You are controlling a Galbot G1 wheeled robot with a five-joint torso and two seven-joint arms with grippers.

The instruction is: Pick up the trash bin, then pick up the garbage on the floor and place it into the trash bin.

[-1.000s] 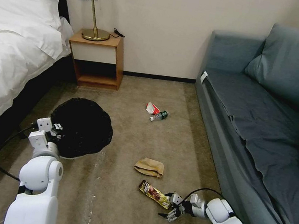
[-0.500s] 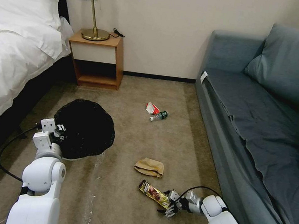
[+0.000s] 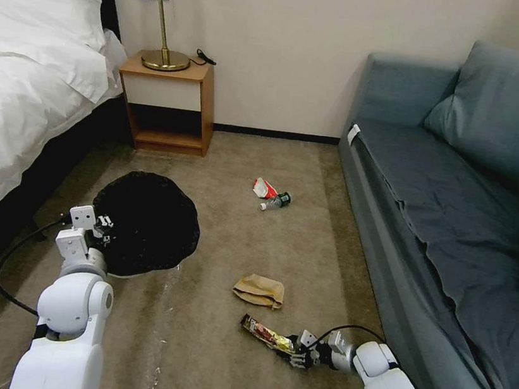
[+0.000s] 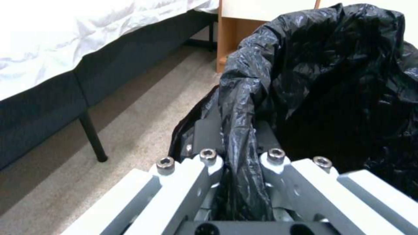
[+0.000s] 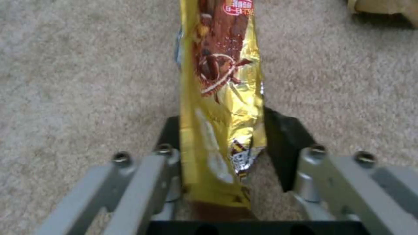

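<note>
Left gripper pinching bag-lined rim of trash bin beside bed; right gripper low on carpet, fingers around snack wrapper end, small gap on one side; paper bag, packet, bottle lying farther off.

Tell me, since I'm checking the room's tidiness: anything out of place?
Yes: litter on the carpet: a brown paper bag, a red-and-white packet beside a small bottle, and a snack wrapper between the right claw's fingers.

Your beige carpeted floor carries the crumpled brown paper bag, the snack-bar wrapper just nearer you, and farther off (toward the wall) the red-and-white packet touching the small bottle.
</note>
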